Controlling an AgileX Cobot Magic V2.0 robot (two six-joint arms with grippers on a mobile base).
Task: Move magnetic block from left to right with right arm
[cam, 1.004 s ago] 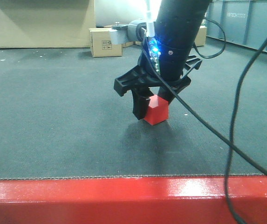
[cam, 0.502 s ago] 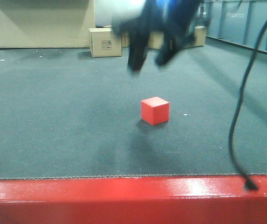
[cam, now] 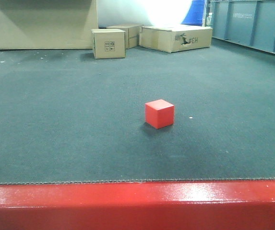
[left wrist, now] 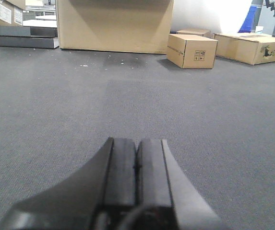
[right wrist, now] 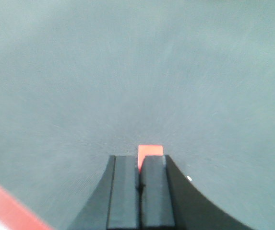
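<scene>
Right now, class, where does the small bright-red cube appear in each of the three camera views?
Exterior front view: small bright-red cube just right of centre on the dark grey carpet.
Left wrist view: not in it.
Right wrist view: a red sliver above the shut right claw.
Shared landmark: the carpet.

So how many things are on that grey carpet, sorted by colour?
Red: 1, the magnetic block.
Brown: 4 cardboard boxes, one huge, one small, one behind it, one flat.
Blue-grey: 1 plastic crate.
Total: at least 6.
</scene>
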